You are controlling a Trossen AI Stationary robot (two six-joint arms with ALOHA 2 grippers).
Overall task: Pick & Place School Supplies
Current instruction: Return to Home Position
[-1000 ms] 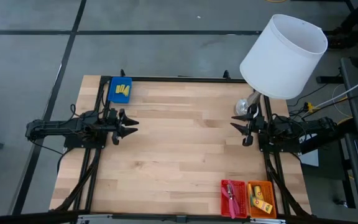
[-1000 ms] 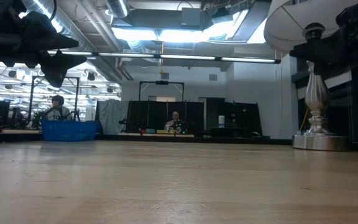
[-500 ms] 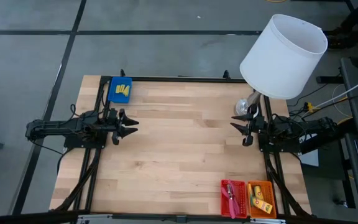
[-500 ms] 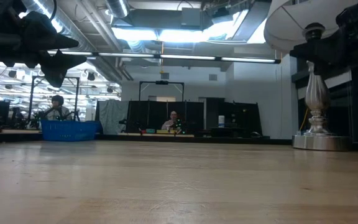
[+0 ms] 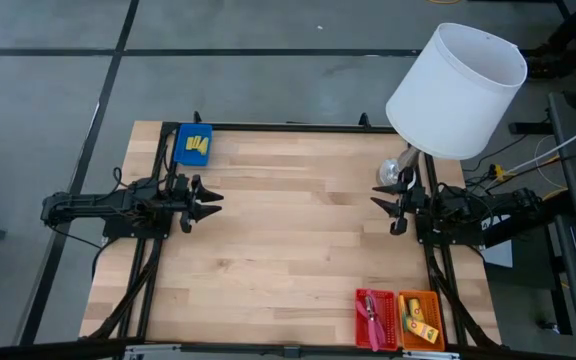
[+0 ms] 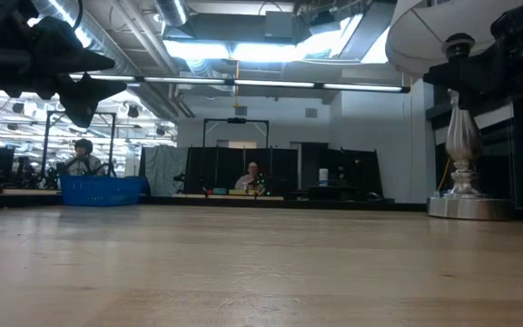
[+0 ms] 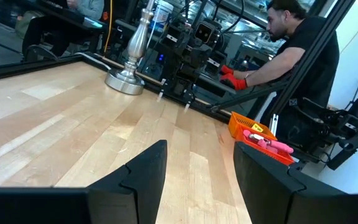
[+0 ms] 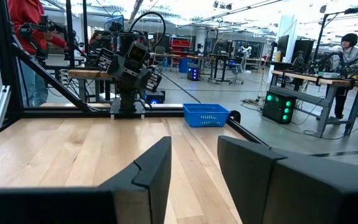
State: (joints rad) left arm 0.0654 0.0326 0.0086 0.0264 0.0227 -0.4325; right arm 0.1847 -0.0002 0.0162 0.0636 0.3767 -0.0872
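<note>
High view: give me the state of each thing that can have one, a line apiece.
left gripper: open, empty, at the left edge of the table
right gripper: open, empty, at the table's right edge
blue tray: holds yellow pieces
red tray: holds pink-red tools
orange tray: holds yellow packets
lamp: upright

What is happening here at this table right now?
Nothing is being handled. The left gripper and the right gripper hang open and empty above opposite sides of the table. The supplies are sorted: yellow pieces in the blue tray, pink-red tools in the red tray, yellow packets in the orange tray.
</note>
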